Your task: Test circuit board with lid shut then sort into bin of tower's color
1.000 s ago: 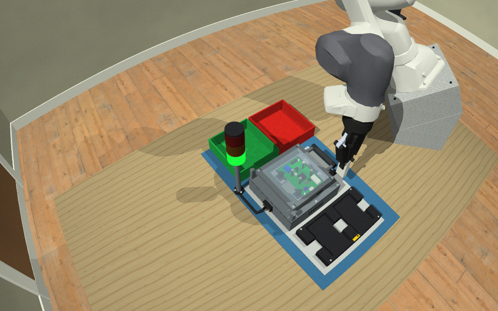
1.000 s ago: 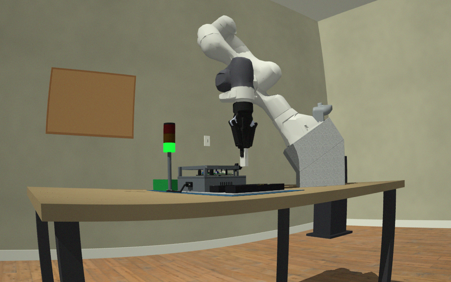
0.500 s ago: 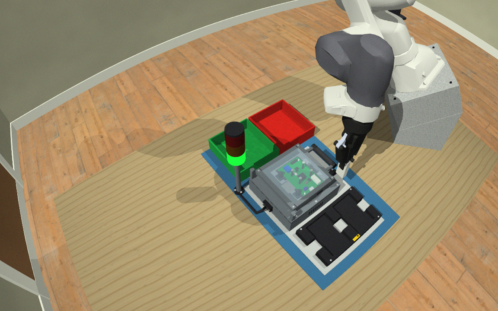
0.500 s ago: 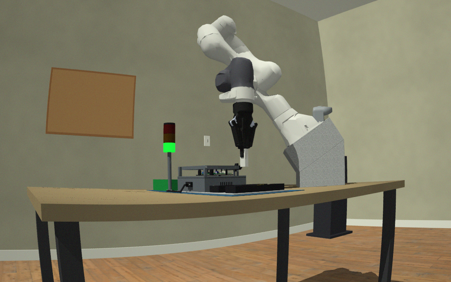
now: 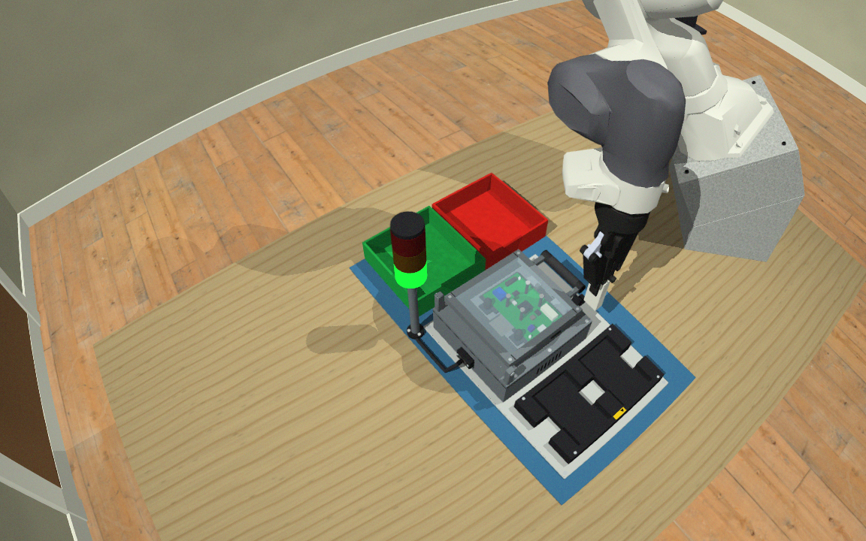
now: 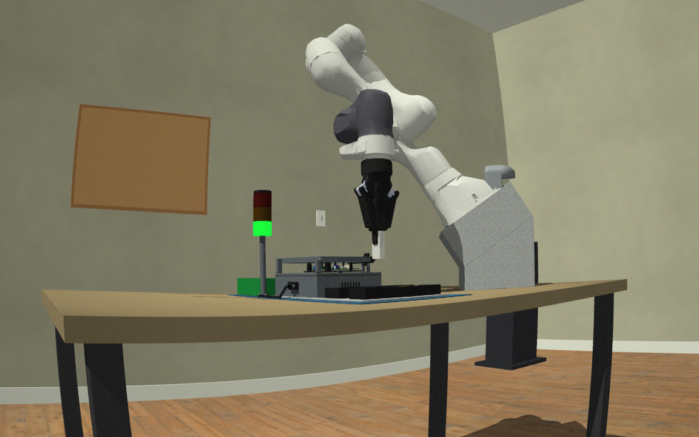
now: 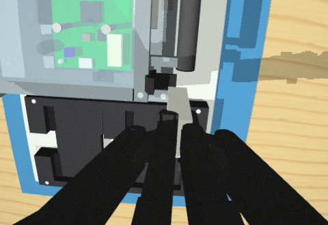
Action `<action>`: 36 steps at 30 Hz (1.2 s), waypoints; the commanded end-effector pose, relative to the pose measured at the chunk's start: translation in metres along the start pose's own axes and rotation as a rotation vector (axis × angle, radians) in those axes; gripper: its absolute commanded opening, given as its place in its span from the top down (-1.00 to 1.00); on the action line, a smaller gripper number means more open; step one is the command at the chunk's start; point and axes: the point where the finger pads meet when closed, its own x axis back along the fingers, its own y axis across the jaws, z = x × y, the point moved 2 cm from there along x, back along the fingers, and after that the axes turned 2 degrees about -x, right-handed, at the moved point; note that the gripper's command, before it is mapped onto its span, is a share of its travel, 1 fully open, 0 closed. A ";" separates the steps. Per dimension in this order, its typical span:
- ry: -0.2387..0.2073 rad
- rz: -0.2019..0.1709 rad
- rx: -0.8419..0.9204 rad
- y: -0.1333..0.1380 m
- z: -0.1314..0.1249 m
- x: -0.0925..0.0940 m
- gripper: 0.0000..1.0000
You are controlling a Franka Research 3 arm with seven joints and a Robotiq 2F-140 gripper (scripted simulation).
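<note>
The green circuit board [image 5: 520, 309] lies inside the grey tester [image 5: 510, 322] under the shut clear lid; it also shows in the wrist view [image 7: 91, 6]. The lid's black handle [image 7: 188, 8] runs along the tester's edge. The small black tab [image 7: 157, 81] sits just past the handle's end. My gripper [image 7: 176, 101] is shut and empty, its pale fingertips just beside the tab, a little above it. In the top view my gripper [image 5: 596, 296] hangs at the tester's right corner. The signal tower [image 5: 409, 258] shows green.
The green bin [image 5: 427, 258] and the red bin [image 5: 490, 219] stand behind the tester on the blue mat. The black tray [image 5: 587, 390] with two empty pockets lies in front of the tester. The robot's grey base [image 5: 739, 194] stands at the right.
</note>
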 end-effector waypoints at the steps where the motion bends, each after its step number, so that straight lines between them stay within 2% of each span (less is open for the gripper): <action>1: -0.003 0.000 -0.007 -0.001 0.000 -0.001 1.00; 36: -0.003 0.000 -0.007 -0.001 0.000 -0.004 1.00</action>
